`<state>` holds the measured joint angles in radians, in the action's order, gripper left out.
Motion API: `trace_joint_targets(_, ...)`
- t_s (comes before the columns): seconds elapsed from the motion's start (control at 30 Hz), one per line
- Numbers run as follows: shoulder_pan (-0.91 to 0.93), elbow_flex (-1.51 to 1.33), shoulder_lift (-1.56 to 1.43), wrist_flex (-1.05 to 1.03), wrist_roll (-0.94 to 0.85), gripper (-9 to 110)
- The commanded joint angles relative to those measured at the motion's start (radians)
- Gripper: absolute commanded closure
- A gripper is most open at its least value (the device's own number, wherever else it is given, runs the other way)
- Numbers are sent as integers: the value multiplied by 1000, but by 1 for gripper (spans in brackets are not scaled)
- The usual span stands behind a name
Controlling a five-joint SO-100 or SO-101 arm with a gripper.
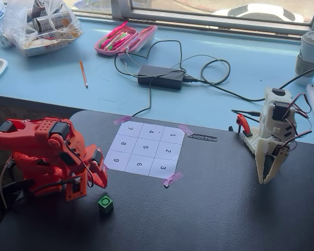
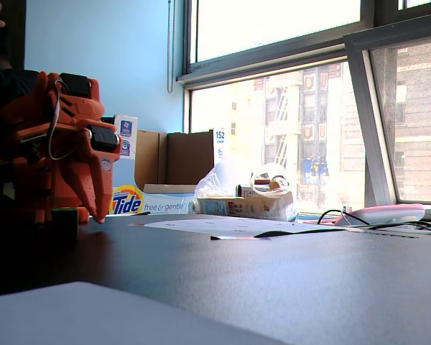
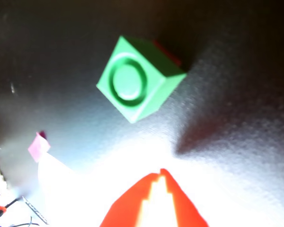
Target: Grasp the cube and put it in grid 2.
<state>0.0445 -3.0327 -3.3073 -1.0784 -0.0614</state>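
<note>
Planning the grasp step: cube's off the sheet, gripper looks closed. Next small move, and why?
Probably open the jaws first. In the wrist view the gripper has its orange tips together, and the cube sits free on the dark table, ahead of the tips and untouched. In a fixed view the cube lies off the numbered sheet, near the arm.

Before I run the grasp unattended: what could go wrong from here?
The cube sits rotated diagonally to the gripper, whose fingertips look nearly closed, so it may get pushed aside rather than pinched. The cube lies off the numbered sheet, well away from grid 2; cells 1 and 3 adjoin it, so a slightly off drop could land wrong.
</note>
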Motion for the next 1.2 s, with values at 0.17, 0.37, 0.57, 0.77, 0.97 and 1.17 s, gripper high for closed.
trace_joint_targets(0.17, 3, -6, 5, -2, 2, 101)
trace_joint_targets(0.37, 3, -6, 5, -2, 0, 101)
trace_joint_targets(0.57, 3, -6, 5, -2, 2, 101)
trace_joint_targets(0.77, -5, -5, 5, -8, -5, 101)
trace_joint_targets(0.97, 0, 12, 5, -18, -8, 101)
trace_joint_targets(1.17, 5, 133, 141, -21, 5, 101)
